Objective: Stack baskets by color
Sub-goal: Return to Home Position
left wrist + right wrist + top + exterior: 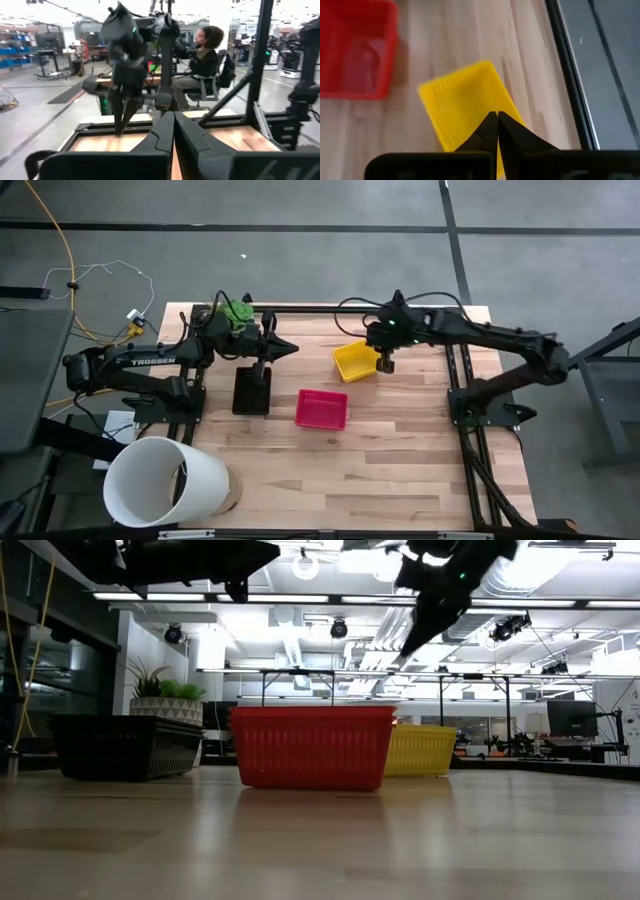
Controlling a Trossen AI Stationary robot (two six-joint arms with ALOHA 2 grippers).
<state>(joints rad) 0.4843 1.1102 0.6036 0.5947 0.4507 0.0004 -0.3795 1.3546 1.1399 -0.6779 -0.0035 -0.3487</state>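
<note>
Table [400,470]: light wood; directions are clock-face in the high view.
Red basket [321,409]: near the table's middle, upright on the wood, nothing touching it.
Yellow basket [355,361]: at 1 o'clock of the red one, near but apart from it, turned slightly askew.
Black basket [252,390]: at 9 o'clock of the red one, with a clear gap between them.
Stack depth: each colour shows as a single footprint; how many are nested in each cannot be told from these views.
Low view check: black [125,747], red [312,746] and yellow [420,750] all sit flat on the table.
Left gripper [290,348]: raised above the table at 1 o'clock of the black basket, pointing toward 3 o'clock; fingers [162,132] pressed together, holding nothing.
Right gripper [385,366]: above the 3 o'clock rim of the yellow basket, clear of it in the low view; fingers [489,127] closed tip to tip, holding nothing.
White bucket [165,480]: at 7 o'clock on the table, standing upright.
Plant [238,311]: at the 11 o'clock edge, behind the left arm.
Room: a person [205,55] sits beyond the table.
</note>
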